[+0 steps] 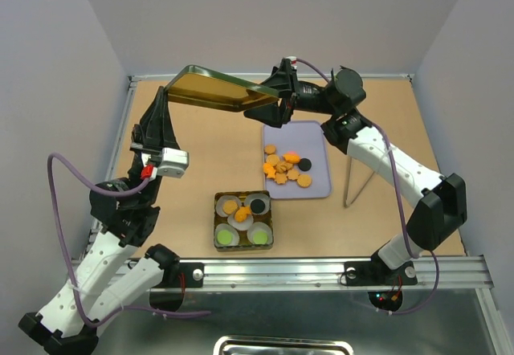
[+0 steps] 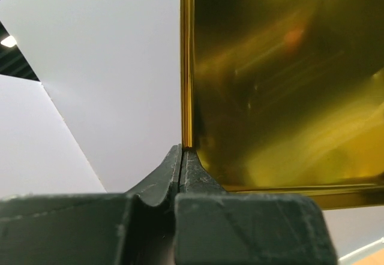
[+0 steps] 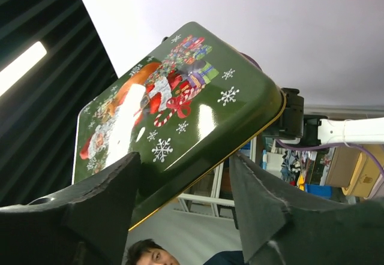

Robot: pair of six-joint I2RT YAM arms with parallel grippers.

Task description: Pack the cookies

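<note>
**The left arm is holding a tin lid aloft above the cookies**

The top camera is showing the whole layout. The tin lid is hanging in the air over the far side of the worktop, its gold inner face turned down and toward the front, with an arm at each end. Most of the cookies are lying in a loose heap on a lavender tray; they are mostly orange, with one black. Nearer the arms, an open tin is sitting with white paper cups inside, and a few orange, black and green pieces are resting in them.

Only the right wrist camera is showing the lid's outer face: dark green, painted with a Santa, parcels, candy canes and snowflakes. The left wrist camera is showing little more than the gold inner face and its rim, close up.

The left claw is pinching the lid's left end. Its jaws are pressed together on the gold rim.

The right claw is sitting at the lid's right end. Its jaws are standing well apart, straddling the lid's edge. One finger is lying against or just beside the rim, and open background is showing between the lid and the other finger.
</note>
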